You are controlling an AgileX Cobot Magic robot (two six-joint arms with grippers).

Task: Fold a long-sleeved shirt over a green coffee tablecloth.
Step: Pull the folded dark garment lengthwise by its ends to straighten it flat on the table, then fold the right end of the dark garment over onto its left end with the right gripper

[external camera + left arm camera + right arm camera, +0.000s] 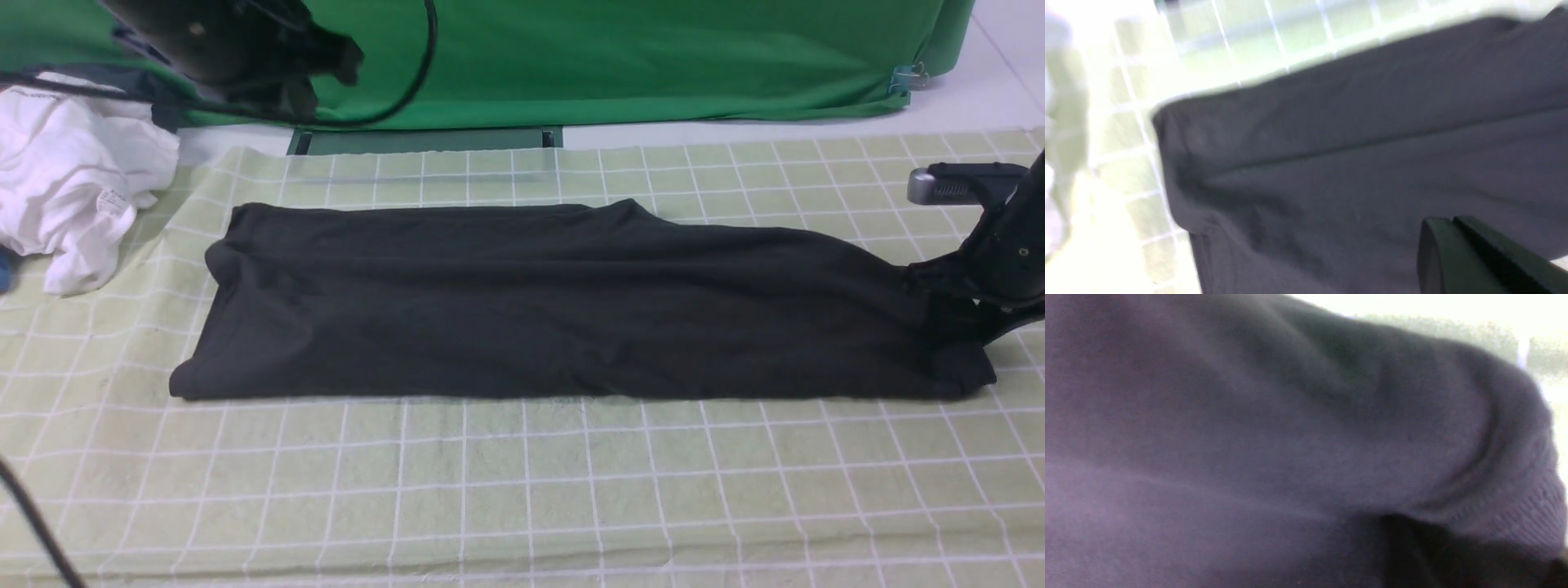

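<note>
The green coffee tablecloth (522, 490) covers the table. The long-sleeved shirt (531, 310) lies folded into a long band running left to right across its middle. The right gripper (951, 306) is closing on the shirt's right end, where the fabric bunches. The left gripper (326, 61) hangs blurred above the far left, touching nothing; it is shut.

Bare tablecloth (522, 490) nearside; white garment (73, 180) far left

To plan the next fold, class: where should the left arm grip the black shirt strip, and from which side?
Probably the short left edge of the long-sleeved shirt, jaws coming from the left: the flat strip ends there, uncovered, on the tablecloth.
</note>
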